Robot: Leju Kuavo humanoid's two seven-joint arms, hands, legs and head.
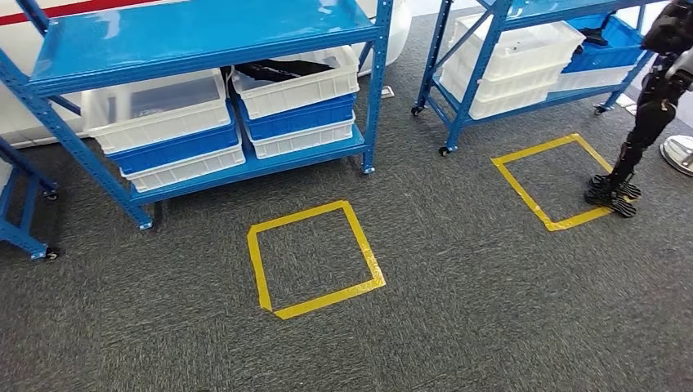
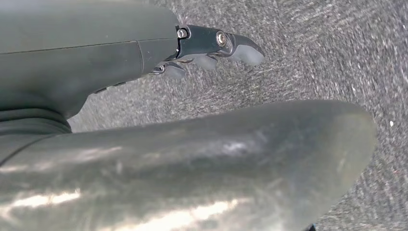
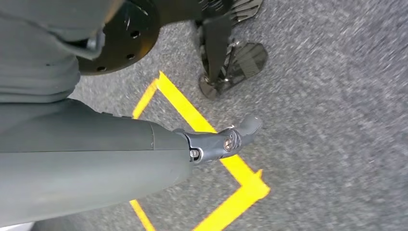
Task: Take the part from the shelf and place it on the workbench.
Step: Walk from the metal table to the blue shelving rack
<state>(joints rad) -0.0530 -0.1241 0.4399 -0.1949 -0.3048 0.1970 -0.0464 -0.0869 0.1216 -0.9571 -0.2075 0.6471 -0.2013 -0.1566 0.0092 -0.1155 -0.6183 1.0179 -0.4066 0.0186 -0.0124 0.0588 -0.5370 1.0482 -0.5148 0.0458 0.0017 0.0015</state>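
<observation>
Grey carpet floor (image 1: 458, 310), yellow tape square (image 1: 315, 260) on it; second yellow tape square (image 1: 558, 181) to its right; black-legged second robot (image 1: 646, 114) standing on that one's near right corner

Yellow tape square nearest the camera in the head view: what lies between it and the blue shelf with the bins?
Bare grey carpet in the head view, between the yellow tape square and the blue shelf; the shelf's leg stands at its edge.

From where I stand nothing readable turns up: no words, labels, brand marks or numbers on the blue shelf (image 1: 204, 37), its white bins (image 1: 163, 110) or the yellow floor tape (image 1: 315, 260).
</observation>
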